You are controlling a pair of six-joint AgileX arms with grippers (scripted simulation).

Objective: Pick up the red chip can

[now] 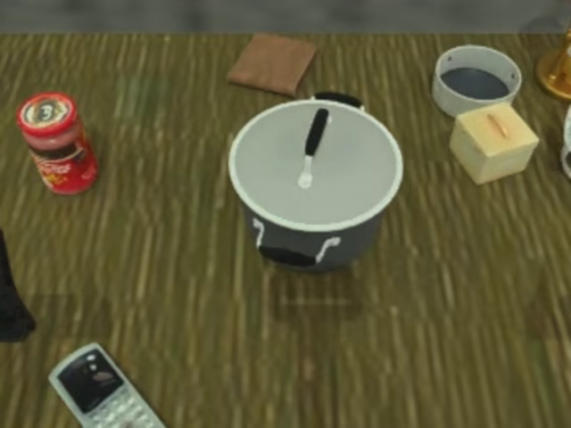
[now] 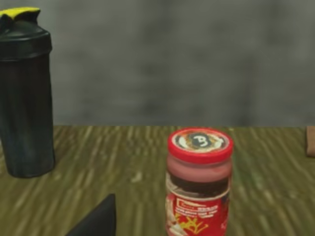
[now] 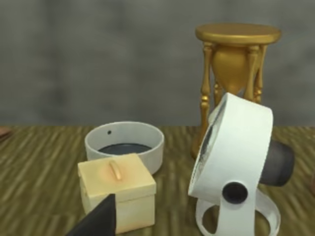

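The red chip can (image 1: 57, 143) stands upright on the bench (image 1: 446, 294), well to the left of the lidded pot (image 1: 314, 183), and nothing is touching it, so the pick-up has not begun. The left gripper (image 1: 12, 299) sits at the bench's left edge, on the near side of the can, its camera looking straight at it. Whether its fingers are wide or narrow, I cannot tell. The approach, the grasp and the lift are all still to do. The right arm is parked off by the cream box (image 3: 117, 191). The can's lid shows what looks like a "3"; the label text is unreadable.
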